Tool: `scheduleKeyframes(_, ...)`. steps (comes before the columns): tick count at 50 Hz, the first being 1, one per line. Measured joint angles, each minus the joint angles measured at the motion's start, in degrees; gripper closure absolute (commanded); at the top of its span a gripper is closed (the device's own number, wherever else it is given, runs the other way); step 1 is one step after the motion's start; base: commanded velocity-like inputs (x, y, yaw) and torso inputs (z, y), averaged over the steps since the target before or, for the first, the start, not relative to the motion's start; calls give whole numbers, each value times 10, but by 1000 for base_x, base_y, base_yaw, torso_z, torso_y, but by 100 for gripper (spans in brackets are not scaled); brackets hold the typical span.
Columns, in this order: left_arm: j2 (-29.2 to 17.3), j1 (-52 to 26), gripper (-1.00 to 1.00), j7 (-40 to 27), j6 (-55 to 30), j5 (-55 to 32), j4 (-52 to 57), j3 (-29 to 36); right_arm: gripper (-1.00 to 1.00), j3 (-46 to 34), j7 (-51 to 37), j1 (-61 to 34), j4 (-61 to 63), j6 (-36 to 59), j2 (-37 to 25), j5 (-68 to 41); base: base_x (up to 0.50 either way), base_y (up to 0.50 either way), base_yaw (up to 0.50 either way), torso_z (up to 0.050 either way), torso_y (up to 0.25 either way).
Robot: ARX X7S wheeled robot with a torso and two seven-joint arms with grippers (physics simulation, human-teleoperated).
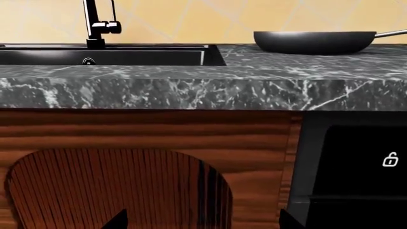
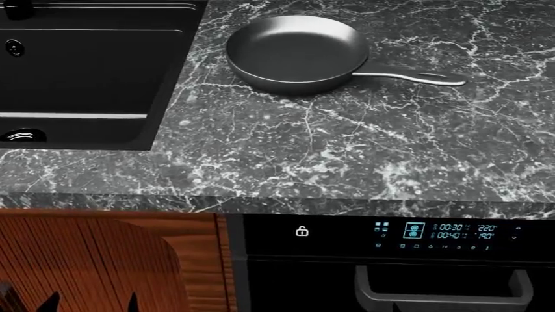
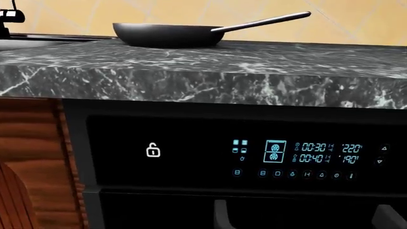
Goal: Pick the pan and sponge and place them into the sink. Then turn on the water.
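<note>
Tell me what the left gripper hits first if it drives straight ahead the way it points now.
Probably the wooden cabinet door under the marble countertop: the left wrist view faces it squarely, below counter level. Depth is unclear.

Faucet (image 1: 96, 24) top cut off; sink (image 2: 165, 97) partly out of frame; sponge unseen.

I see little of my arms. My left gripper (image 1: 202, 220) shows only two dark fingertips (image 1: 118, 220), spread well apart and pointing level. In the head view those tips (image 2: 51, 303) sit low. My right gripper is out of sight.
</note>
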State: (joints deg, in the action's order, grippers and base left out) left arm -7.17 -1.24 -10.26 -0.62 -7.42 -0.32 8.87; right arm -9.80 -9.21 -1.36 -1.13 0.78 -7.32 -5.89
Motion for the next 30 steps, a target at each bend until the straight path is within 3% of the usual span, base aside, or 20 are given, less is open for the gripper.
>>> scheduleKeyframes(9,-3,-1,-100,-6,1,-4,-1,3,-100,-4,-5,0,1,1,-3,-3,0,0,0,0,0)
scheduleKeyframes(30,-11,-3,-100,-19,6,-7,-4,12,-100,-14,-15,-3,0,3,-11,-9,0,0,0,49,0)
